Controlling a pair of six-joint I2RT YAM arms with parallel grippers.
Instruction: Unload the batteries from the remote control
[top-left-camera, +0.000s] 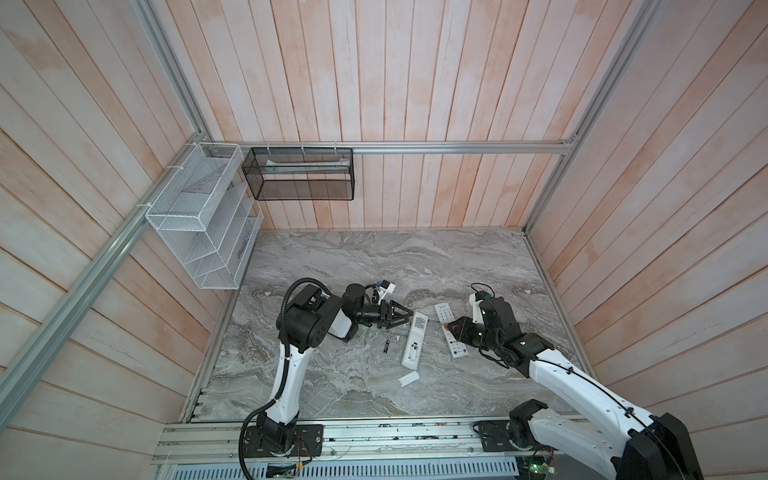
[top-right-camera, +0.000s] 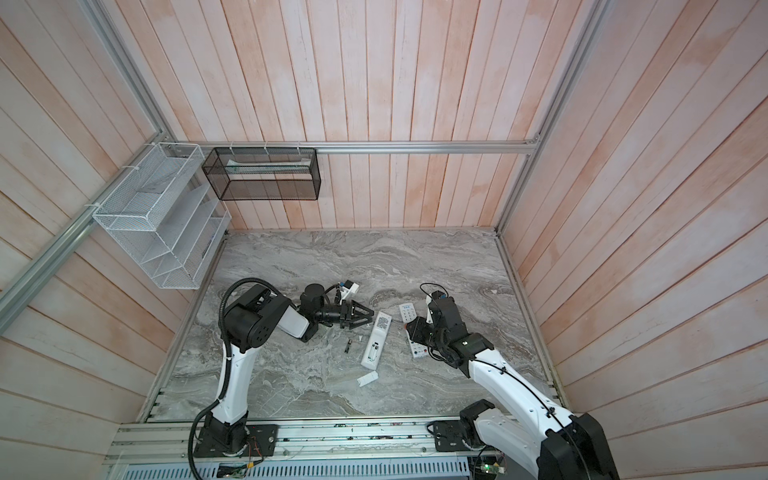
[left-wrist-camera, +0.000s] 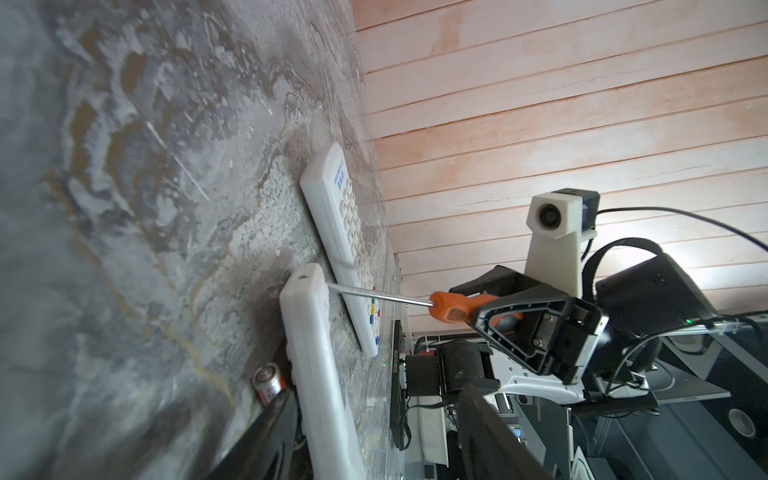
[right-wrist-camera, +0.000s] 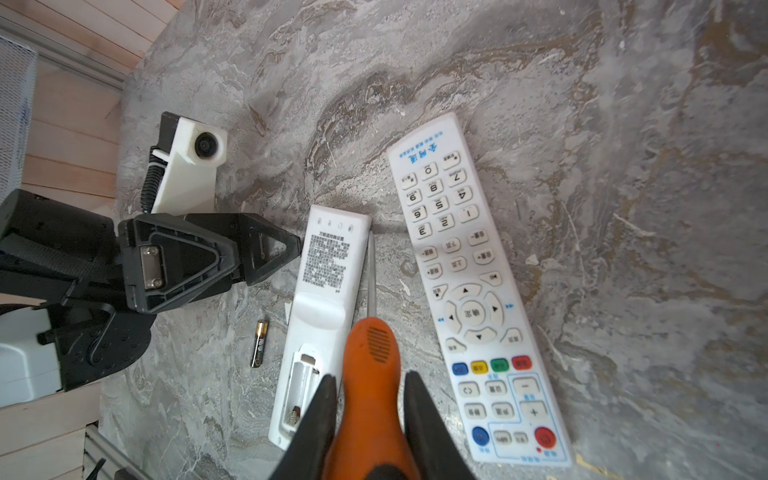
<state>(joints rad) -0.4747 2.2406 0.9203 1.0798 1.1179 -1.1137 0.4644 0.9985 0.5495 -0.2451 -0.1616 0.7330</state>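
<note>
Left fingers (right-wrist-camera: 270, 249): spread apart and holding nothing, just off the label-end corner of the face-down remote (right-wrist-camera: 324, 291).
Right fingers (right-wrist-camera: 419, 415): clenched on the orange handle of the screwdriver (right-wrist-camera: 371, 340). Its tip is at the face-down remote's label-end corner, and the shaft slants up and away from there.
Battery (right-wrist-camera: 259, 343): one lies loose on the tabletop (top-left-camera: 374, 257) just beside the face-down remote, on the left arm's side.
Battery bay (right-wrist-camera: 301, 386): the lid is off and the slot I can see looks empty. The rest sits behind a finger, so I cannot tell whether a cell remains.
Battery cover (top-left-camera: 408, 379): lies off the face-down remote's bay end, apart from it.
Risk, sliding: I judge a sideways push from the shaft would shove the face-down remote into the loose battery, which is round and would roll.
Risk, squeeze: the face-up remote (right-wrist-camera: 465, 270) lies close to the face-down remote, on the side the shaft slants toward. That leaves me little room to lever without nudging it.
Risk, left arm: if those fingers close there, they may catch the remote's corner rather than a cell.
Open room: there is broad bare marble beyond the face-down remote's label end, up to the wooden wall. The front rail lies well beyond its bay end.
</note>
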